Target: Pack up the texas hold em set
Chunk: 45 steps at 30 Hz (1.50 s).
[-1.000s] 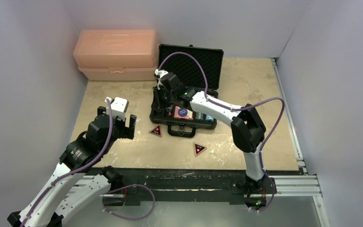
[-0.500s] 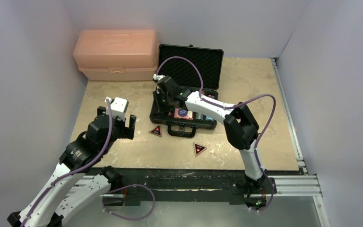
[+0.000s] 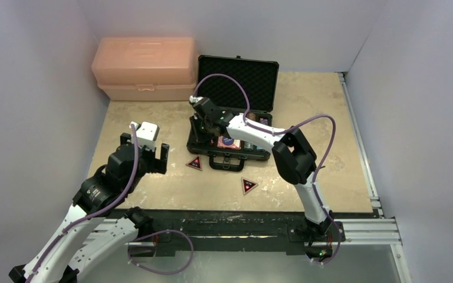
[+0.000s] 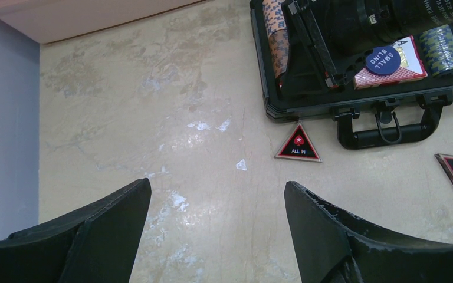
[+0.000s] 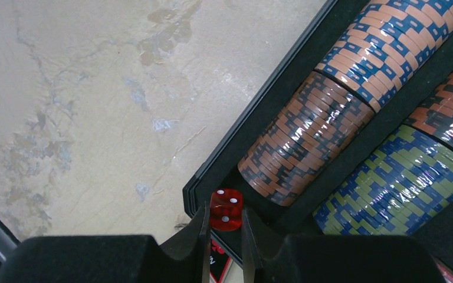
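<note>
The black case (image 3: 259, 152) lies open mid-table, lid (image 3: 238, 76) up at the back. Inside are chip stacks (image 5: 307, 135), a card deck (image 4: 416, 62) and a blue "small blind" button (image 4: 383, 60). My right gripper (image 5: 224, 227) is shut on a red die (image 5: 226, 209), held over the case's front-left corner (image 3: 196, 138). Two red triangular "all in" buttons lie on the table in front of the case, one near the handle (image 3: 194, 163) and one further right (image 3: 248, 186). My left gripper (image 4: 215, 203) is open and empty, hovering over bare table to the left.
A salmon-pink plastic box (image 3: 144, 68) stands at the back left against the wall. White walls close in on the left, back and right. The table's metal rail (image 3: 242, 227) runs along the near edge.
My right gripper has moved lower with the die, over the case's front-left corner. The left arm has not moved.
</note>
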### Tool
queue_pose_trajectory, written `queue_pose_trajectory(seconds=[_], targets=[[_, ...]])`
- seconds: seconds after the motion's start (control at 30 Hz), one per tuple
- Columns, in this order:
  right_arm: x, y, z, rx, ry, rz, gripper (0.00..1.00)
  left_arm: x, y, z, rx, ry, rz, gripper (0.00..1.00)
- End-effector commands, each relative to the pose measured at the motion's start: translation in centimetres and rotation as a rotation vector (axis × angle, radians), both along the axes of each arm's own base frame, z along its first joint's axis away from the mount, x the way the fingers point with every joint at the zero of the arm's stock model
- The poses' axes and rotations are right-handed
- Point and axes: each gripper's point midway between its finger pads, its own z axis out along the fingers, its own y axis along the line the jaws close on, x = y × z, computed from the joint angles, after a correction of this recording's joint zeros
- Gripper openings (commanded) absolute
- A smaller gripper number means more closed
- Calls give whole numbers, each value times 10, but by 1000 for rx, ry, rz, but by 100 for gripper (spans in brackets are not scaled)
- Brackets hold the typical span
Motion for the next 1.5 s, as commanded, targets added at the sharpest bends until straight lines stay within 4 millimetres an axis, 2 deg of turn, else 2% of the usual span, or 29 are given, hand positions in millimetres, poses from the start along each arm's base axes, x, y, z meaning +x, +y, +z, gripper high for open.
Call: queue_pose_trajectory(seconds=[0.0,0.07,0.37,0.53,0.8,0.97,1.1,1.33,1.47], targets=[[6,6,18,28,-20,-40,0,1,1,10,-23,-30,8,84],[6,7,17,37,-6,-66,1,1,1,10,-23,-30,7,84],[8,5,17,34,-12,-84,27,0,1,11,-27,-36,7,84],[7,5,17,34,-11,-83,33,0,1,11,-27,-35,7,84],[5,6,25,47,-18,-77,36,0,1,11,-28,-37,7,84],[2,6,51,90,-54,-65,37,0,2,10,-26,-37,11,84],[0,4,85,149,-127,-43,45,1,2,10,-23,-37,15,84],[3,-15,135,181,-270,-58,53,2,3,9,-16,-37,23,84],[2,-27,153,201,-338,-85,60,3,4,8,-10,-33,30,84]])
